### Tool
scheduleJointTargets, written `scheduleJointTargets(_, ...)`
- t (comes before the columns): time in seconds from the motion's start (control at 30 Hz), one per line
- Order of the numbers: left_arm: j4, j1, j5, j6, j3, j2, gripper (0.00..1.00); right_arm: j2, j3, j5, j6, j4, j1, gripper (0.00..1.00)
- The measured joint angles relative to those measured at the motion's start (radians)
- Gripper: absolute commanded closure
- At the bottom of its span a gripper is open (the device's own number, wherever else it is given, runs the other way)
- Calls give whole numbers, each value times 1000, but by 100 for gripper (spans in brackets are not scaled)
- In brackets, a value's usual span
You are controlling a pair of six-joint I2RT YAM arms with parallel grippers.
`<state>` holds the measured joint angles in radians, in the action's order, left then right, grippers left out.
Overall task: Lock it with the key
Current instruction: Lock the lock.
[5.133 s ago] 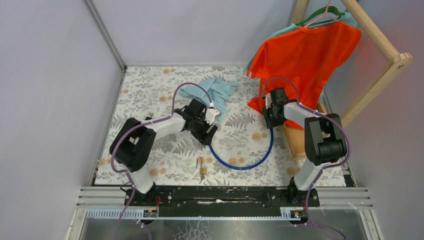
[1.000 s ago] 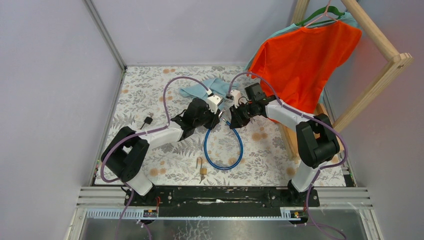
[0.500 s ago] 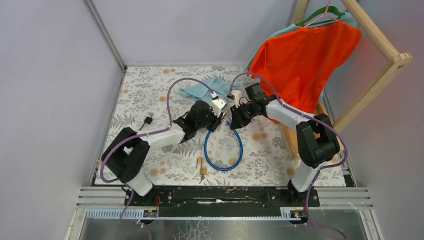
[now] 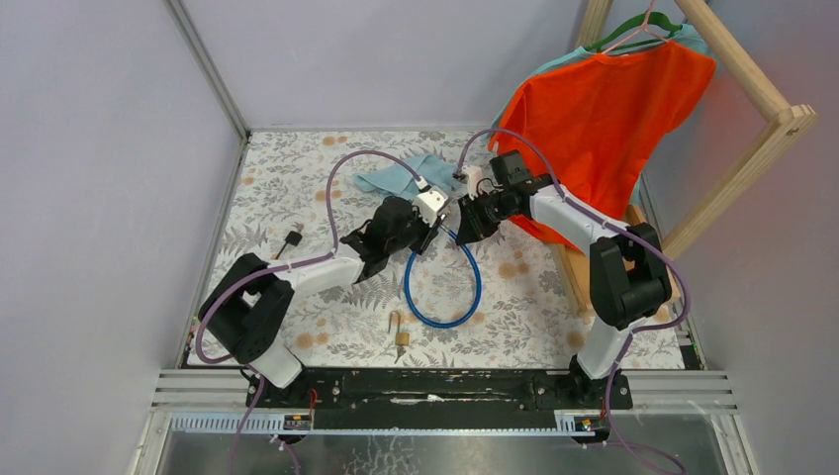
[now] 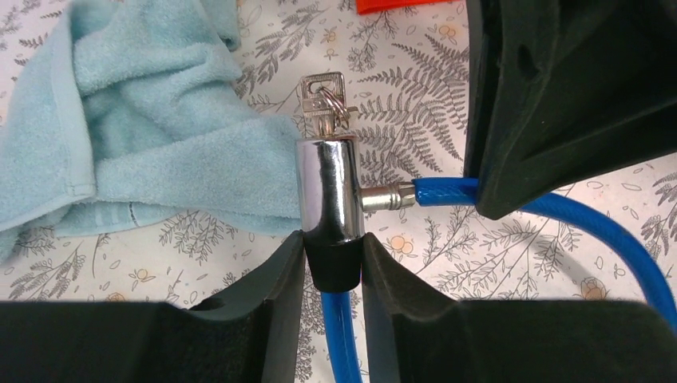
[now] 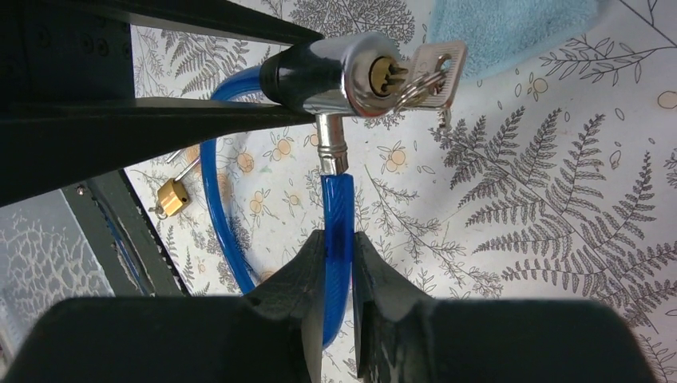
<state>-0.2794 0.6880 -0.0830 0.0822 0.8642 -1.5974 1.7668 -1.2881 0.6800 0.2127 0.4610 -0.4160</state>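
Within the pinching left gripper [image 5: 334, 257] sits the black collar of a chrome lock barrel [image 5: 328, 187]; the right gripper [image 6: 338, 246] clamps the blue coated cable [image 6: 337, 203], metal tip meeting the barrel's side; the small grey key [image 5: 322, 89] lies at the keyhole end.

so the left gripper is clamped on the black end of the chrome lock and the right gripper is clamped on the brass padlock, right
Not quite. The right gripper is clamped on the blue cable, close to the chrome lock, as the right wrist view shows. The brass padlock lies loose, apart from both grippers. The left gripper is clamped on the lock's black end.
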Motion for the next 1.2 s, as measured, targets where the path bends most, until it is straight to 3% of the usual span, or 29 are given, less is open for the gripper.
scheduleJointTargets(0.33, -9, -10, -5, -80, 5, 0, 100, 32, -22, 29, -9, -24, 8, 99)
scheduleJointTargets(0.67, -87, -51, 19, -243, -73, 2, 100, 69, 21, 76, -66, -173, 8, 71)
scheduleJointTargets(0.9, -89, -54, 21, -289, -88, 2, 100, 106, 35, 109, -111, -244, 8, 64)
scheduleJointTargets(0.97, -89, -54, 21, -294, -92, 2, 100, 109, 42, 116, -113, -252, 8, 68)
scheduleJointTargets(1.2, -108, -65, -6, -300, -105, 2, 100, 114, 44, 151, -102, -256, 8, 97)
